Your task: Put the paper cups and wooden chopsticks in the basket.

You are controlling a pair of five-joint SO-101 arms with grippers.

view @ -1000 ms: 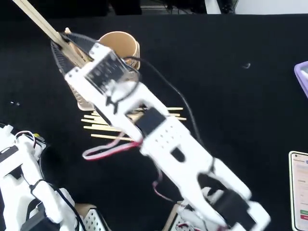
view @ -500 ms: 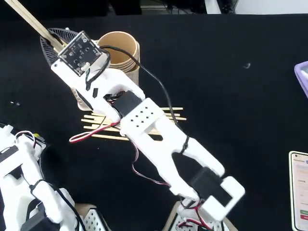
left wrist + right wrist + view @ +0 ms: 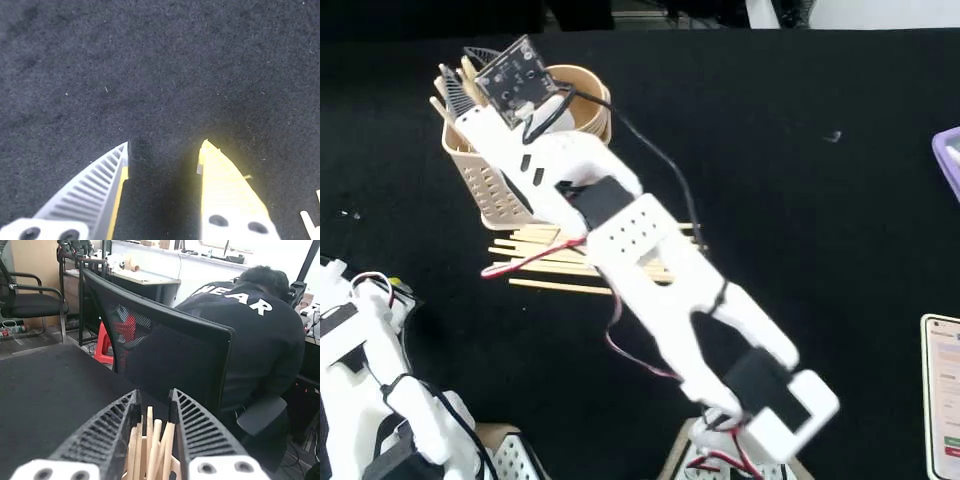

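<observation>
A beige perforated basket (image 3: pixel 485 185) stands at the table's far left, with a stack of brown paper cups (image 3: pixel 582 90) inside it. My right gripper (image 3: pixel 458 88) is at the basket's mouth, open around a bundle of wooden chopsticks (image 3: pixel 150 435) whose tops poke up between its fingers (image 3: pixel 192 425). More chopsticks (image 3: pixel 545 262) lie loose on the black table in front of the basket, partly under the right arm. My left gripper (image 3: pixel 165 145) hangs open just above bare black tabletop, nothing between its fingers. The left arm (image 3: pixel 365 390) sits at the near left corner.
A purple object (image 3: pixel 948 155) pokes in at the right edge, and a phone (image 3: pixel 942 395) lies at the near right. A black mesh chair back (image 3: pixel 165 355) stands beyond the table in the right wrist view.
The right arm has swung down and lowered the long chopsticks, which stuck out past the table's far-left corner, into the basket. The left arm has not moved.
</observation>
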